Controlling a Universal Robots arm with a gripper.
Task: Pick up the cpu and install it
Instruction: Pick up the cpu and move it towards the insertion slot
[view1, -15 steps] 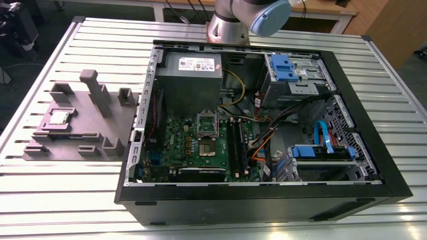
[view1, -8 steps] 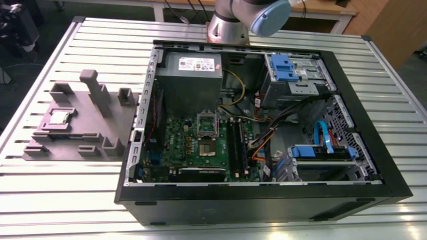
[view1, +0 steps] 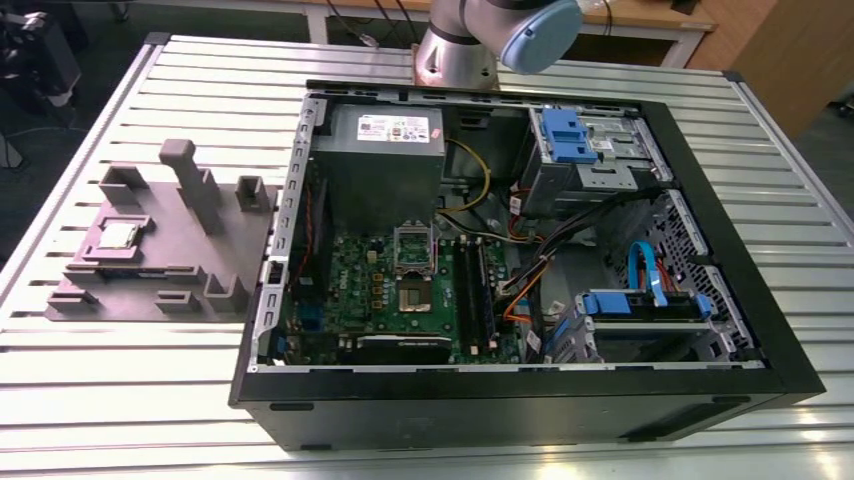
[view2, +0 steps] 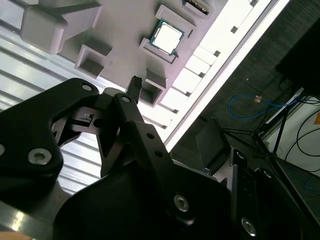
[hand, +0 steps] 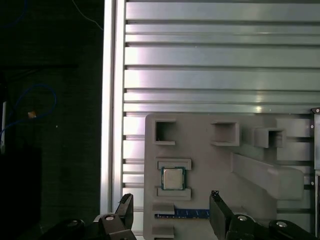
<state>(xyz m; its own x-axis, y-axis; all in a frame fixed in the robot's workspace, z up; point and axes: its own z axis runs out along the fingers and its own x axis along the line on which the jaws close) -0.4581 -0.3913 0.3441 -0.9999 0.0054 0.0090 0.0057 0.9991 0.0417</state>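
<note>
The cpu (view1: 118, 236) is a small square chip with a silvery top, lying flat in a recess of the grey stepped fixture (view1: 160, 270) on the slatted table, at the exterior view's left. Both wrist views look down on the cpu (hand: 173, 178) (view2: 166, 36) from well above. My gripper (hand: 170, 202) is open, its two black fingertips (hand: 125, 204) spread wide, and nothing is held between them. The cpu appears just beyond the gap between the fingertips, far below them. In the second wrist view one fingertip (view2: 134, 82) points toward the fixture.
An open computer case (view1: 534, 400) lies at the table's middle, with the green motherboard and its socket (view1: 418, 268), a grey power supply (view1: 380, 150), cables and blue drive brackets. The fixture (hand: 210, 165) has raised posts and blocks. The table edge (hand: 114, 100) borders dark floor.
</note>
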